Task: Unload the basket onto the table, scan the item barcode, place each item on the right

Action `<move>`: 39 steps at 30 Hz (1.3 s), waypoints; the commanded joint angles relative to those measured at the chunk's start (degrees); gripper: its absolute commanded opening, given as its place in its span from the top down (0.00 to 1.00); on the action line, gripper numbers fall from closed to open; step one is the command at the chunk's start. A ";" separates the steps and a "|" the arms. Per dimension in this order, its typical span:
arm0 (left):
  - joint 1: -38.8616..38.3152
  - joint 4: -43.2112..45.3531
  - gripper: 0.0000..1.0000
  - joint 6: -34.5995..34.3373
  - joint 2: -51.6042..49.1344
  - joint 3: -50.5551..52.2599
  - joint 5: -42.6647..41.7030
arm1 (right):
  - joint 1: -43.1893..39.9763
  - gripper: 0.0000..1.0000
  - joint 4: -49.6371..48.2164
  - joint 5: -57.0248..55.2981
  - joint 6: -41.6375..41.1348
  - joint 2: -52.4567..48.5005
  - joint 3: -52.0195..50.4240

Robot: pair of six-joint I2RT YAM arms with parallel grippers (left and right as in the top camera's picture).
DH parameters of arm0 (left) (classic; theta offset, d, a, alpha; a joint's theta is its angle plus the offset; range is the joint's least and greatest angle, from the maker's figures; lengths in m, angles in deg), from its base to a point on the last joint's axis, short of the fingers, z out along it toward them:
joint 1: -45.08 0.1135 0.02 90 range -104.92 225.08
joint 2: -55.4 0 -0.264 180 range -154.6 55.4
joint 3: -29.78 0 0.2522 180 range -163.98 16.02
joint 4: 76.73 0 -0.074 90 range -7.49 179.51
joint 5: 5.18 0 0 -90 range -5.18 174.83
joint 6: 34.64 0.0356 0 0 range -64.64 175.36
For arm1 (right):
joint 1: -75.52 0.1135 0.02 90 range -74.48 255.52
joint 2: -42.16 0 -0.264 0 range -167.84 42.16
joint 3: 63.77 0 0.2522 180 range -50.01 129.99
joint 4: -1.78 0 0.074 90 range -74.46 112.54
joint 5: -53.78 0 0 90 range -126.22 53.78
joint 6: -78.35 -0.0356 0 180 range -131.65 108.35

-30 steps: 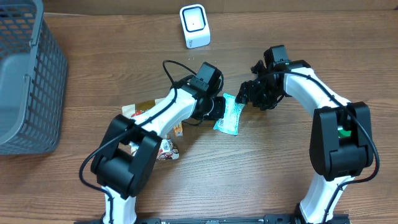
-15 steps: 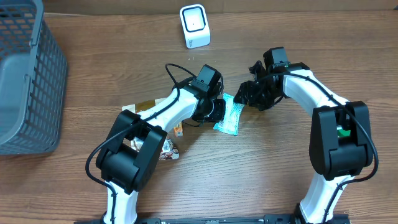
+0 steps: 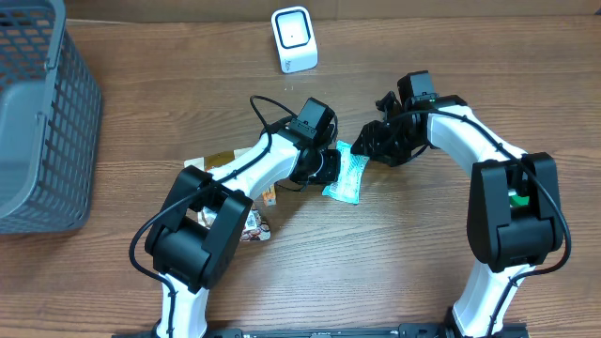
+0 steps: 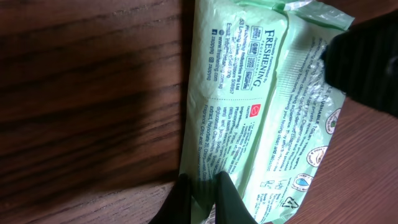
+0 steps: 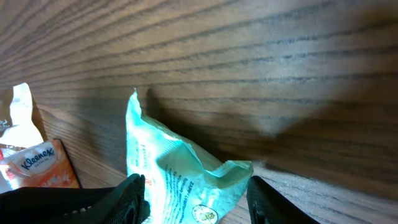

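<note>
A pale green wipes packet [image 3: 346, 176] lies on the wooden table between the two arms, printed side up [image 4: 249, 106]. No barcode shows on it. My left gripper [image 3: 329, 165] is shut on the packet's left edge, its black fingertips [image 4: 233, 202] pinching the film. My right gripper [image 3: 368, 145] is open and straddles the packet's crumpled upper end [image 5: 180, 174]. One finger [image 5: 130, 199] lies against the film and the other [image 5: 267, 199] stands a little off it. The white scanner [image 3: 294, 38] stands at the table's back edge.
A grey mesh basket [image 3: 38, 113] fills the left side. Small snack and tissue packs lie under the left arm [image 3: 254, 225], among them an orange Kleenex pack [image 5: 43, 165]. The right gripper's black finger [image 4: 367, 68] covers the packet's far corner.
The right gripper has edged left onto the packet's end. The left arm's elbow shifted slightly right. The packet has stayed in place.
</note>
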 commanded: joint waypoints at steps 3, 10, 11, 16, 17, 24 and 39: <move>0.59 -2.99 0.96 0.11 -2.34 -1.14 2.95 | 0.26 0.46 -1.49 0.70 -0.11 -0.24 -3.13; 1.53 -10.32 0.94 4.00 -0.96 -7.30 3.98 | 0.26 0.45 -2.82 0.72 -0.13 -0.24 -4.37; 1.53 -11.08 0.94 3.93 -0.96 -7.80 4.98 | 0.26 0.45 -2.93 0.70 -0.13 -0.24 -4.37; 1.49 -13.70 0.92 3.93 -0.96 -7.89 8.02 | 0.26 0.45 -3.15 0.70 -0.11 -0.24 -4.37; 1.49 -14.19 0.93 3.93 -0.96 -7.89 7.89 | 0.26 0.45 -3.17 0.70 -0.11 -0.24 -4.37; 0.72 -17.73 0.95 4.00 -1.03 -7.82 6.40 | 0.26 0.45 -3.43 0.70 -0.11 -0.24 -4.39; 0.96 -16.63 0.91 5.86 -1.38 -7.85 0.20 | 0.26 0.44 -3.74 0.72 -0.11 -0.24 -4.52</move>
